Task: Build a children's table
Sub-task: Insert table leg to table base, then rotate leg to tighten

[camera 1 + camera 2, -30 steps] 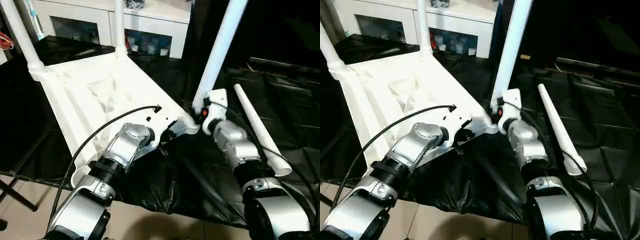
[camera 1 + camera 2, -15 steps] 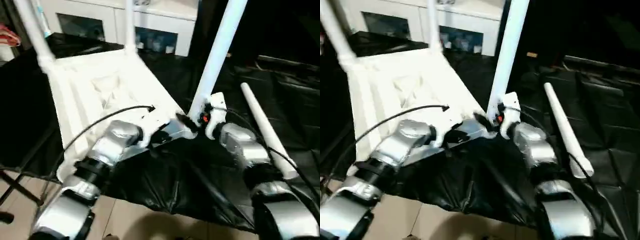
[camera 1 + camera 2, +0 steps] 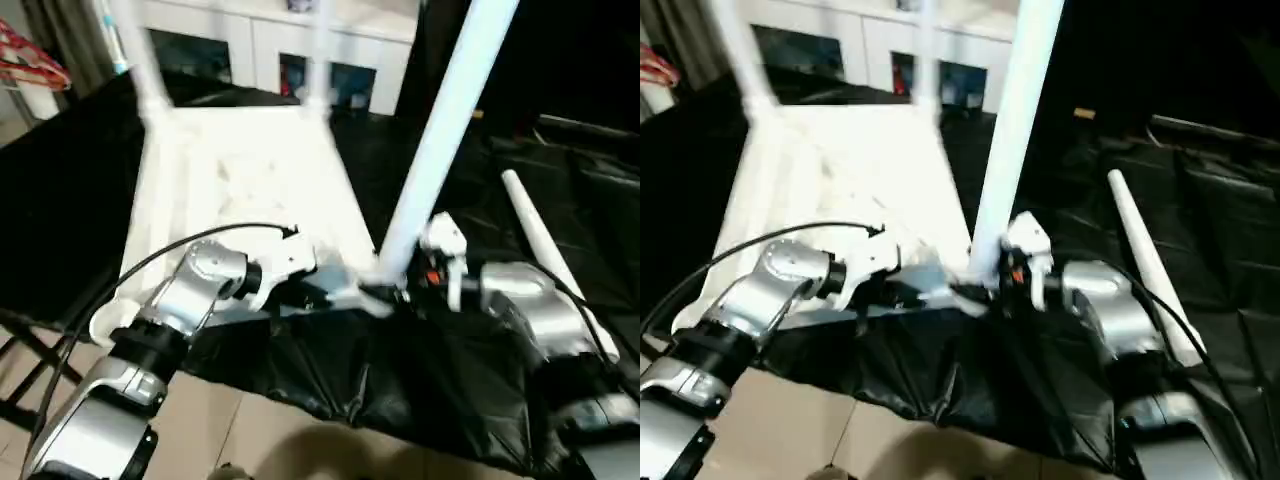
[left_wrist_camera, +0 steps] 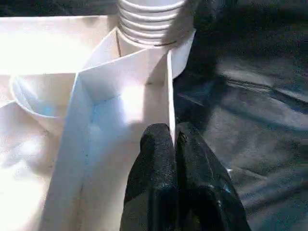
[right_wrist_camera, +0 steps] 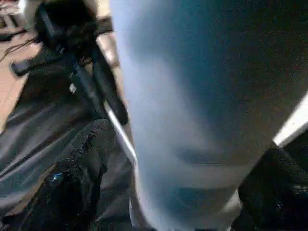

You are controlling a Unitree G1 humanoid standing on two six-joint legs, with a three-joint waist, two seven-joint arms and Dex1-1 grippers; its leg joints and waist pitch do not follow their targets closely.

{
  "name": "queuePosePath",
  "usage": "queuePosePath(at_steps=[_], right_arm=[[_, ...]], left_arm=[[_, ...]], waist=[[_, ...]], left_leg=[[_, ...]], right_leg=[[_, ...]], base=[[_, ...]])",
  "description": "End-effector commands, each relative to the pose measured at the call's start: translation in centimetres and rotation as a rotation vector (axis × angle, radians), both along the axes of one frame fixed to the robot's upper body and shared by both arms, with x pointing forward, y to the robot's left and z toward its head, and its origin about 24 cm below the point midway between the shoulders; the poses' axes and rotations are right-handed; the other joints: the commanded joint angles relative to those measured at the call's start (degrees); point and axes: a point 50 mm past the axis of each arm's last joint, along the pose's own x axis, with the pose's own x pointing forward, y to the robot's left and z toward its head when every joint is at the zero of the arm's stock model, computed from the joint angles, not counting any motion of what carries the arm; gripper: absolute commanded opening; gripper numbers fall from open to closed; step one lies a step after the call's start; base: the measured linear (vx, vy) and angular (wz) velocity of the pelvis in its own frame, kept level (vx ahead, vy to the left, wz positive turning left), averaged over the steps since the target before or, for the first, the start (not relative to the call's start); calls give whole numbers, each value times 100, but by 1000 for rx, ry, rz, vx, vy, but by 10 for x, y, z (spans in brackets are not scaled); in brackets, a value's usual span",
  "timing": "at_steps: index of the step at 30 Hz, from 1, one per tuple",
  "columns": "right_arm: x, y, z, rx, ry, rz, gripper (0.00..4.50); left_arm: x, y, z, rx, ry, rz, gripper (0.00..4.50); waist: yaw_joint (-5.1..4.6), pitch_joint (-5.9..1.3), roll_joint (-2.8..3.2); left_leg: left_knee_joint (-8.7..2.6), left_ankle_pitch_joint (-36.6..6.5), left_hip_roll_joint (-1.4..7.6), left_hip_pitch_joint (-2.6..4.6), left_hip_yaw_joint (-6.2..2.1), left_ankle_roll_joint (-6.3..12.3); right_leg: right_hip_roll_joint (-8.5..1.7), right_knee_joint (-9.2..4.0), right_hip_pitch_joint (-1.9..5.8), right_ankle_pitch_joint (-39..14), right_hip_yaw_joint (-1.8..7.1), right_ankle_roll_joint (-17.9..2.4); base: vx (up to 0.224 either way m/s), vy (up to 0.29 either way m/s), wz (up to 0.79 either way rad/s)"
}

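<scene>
clearly the children's table [image 3: 240, 190] lies upside down on the black sheet [image 3: 420, 370], ribbed underside up, so the sockets face the legs. three legs stand in corner sockets; the near leg [image 3: 440, 130] rises at about 1 o'clock from the table's near corner, and the loose fourth leg [image 3: 555, 265] lies on the sheet at about 3 o'clock.

left gripper [image 4: 174, 144] is clenched on the thin near rim wall of the top, probably to steady it. right gripper [image 5: 159, 192] straddles the near leg low down with fingers [image 5: 72, 178] spread wide on both sides; i cannot tell whether they press on it.

the left wrist view shows the ridged foot of the leg seated in its socket [image 4: 149, 29], which the head views blur. the white cabinet [image 3: 270, 40] stands at 12 o'clock.
</scene>
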Motion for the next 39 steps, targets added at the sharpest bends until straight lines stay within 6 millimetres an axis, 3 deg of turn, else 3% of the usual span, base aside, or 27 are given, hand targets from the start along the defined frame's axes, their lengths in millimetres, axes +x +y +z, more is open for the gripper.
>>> queuePosePath(at_steps=[1, 10, 19, 21, 23, 25, 26, 27, 29, 30, 32, 33, 35, 36, 39], right_arm=[[-9, 6, -8, -39, 50, 81, 354], [-22, 7, -12, -87, 62, 127, 282], [-28, 7, -19, -72, 89, 109, 272], [-23, 9, -22, -8, 83, -27, 272], [-15, 12, -26, 26, 76, -163, 271], [-8, 14, -30, 27, 60, -285, 270], [-8, 14, -30, 27, 60, -285, 270], [2, 19, -35, 49, 70, -448, 270], [5, 22, -37, 62, 83, -518, 270], [13, 31, -42, 79, 106, -654, 270], [19, 38, -44, 74, 113, -750, 270], [22, 43, -45, 68, 116, -790, 270], [26, 52, -44, 79, 119, -836, 270], [27, 57, -43, 80, 103, -845, 270], [30, 64, -40, 93, 67, -851, 270]], left_arm=[[-5, -19, 13, -56, -36, -149, 0], [-9, -8, 8, -28, -21, -196, 0], [-9, -7, 6, -32, -12, -183, 0], [-4, -11, 5, -53, -24, -106, 0], [3, -15, 4, -50, -39, -24, 0], [9, -20, 5, -65, -53, 45, 0], [9, -20, 5, -65, -53, 45, 0], [16, -30, 4, -66, -71, 122, 0], [18, -34, 4, -63, -79, 155, 0], [23, -45, 2, -62, -89, 232, 0], [27, -54, 1, -62, -97, 290, 0], [28, -58, 1, -64, -105, 319, 0], [30, -67, 1, -79, -108, 362, 0], [30, -71, 1, -83, -113, 372, 0], [28, -78, -1, -77, -137, 351, 0]], waist=[[-14, -398, 90], [-10, -409, 128], [-8, -412, 130], [-9, -409, 137], [-43, -382, 128], [-79, -355, 122], [-97, -354, 116], [-124, -354, 115], [-167, -354, 106], [-196, -356, 141], [-240, -363, 132], [-242, -359, 162], [-271, -379, 144], [-285, -380, 176], [-286, -395, 186]], left_leg=[[-343, -1296, -5, 37, 94, 263], [-346, -1342, -9, 28, 83, 189], [-343, -1328, -12, 29, 81, 185], [-346, -1333, -11, 28, 81, 178], [-372, -1592, -29, 23, 68, 78], [-393, -1888, -40, 58, 51, -49], [-393, -1929, -52, 52, 48, -61], [-395, -1932, -63, 38, 44, -71], [-391, -1952, -78, 28, 24, -91], [-398, -1849, -84, -3, 22, -101], [-385, -1890, -99, 17, 10, -146], [-388, -1911, -98, 25, 6, -135], [-377, -1906, -105, 20, 17, -76], [-385, -1869, -103, 8, 17, -51], [-383, -1791, -99, -5, 32, 28]], right_leg=[[-158, -289, 366, -721, 150, -1458], [-156, -294, 368, -804, 145, -1410], [-150, -290, 372, -749, 145, -1409], [-155, -293, 366, -759, 148, -1408], [-168, -338, 356, -1246, 136, -1310], [-181, -435, 312, -2094, 131, -1028], [-178, -452, 313, -2249, 127, -970], [-179, -476, 310, -2452, 125, -854], [-183, -510, 307, -2744, 104, -715], [-181, -513, 305, -2722, 110, -678], [-181, -535, 280, -2878, 78, -621], [-178, -551, 273, -2874, 75, -628], [-160, -549, 281, -2683, 72, -674], [-153, -531, 283, -2498, 77, -733], [-144, -503, 298, -2123, 86, -842]], base=[[0, 0, 0], [0, 0, 0], [0, 0, 0], [0, 0, 0], [0, 0, 0], [0, 0, 0], [0, 0, 0], [0, 0, 0], [0, 0, 0], [0, 0, 0], [0, 0, 0], [0, 0, 0], [0, 0, 0], [0, 0, 0], [0, 0, 0]])
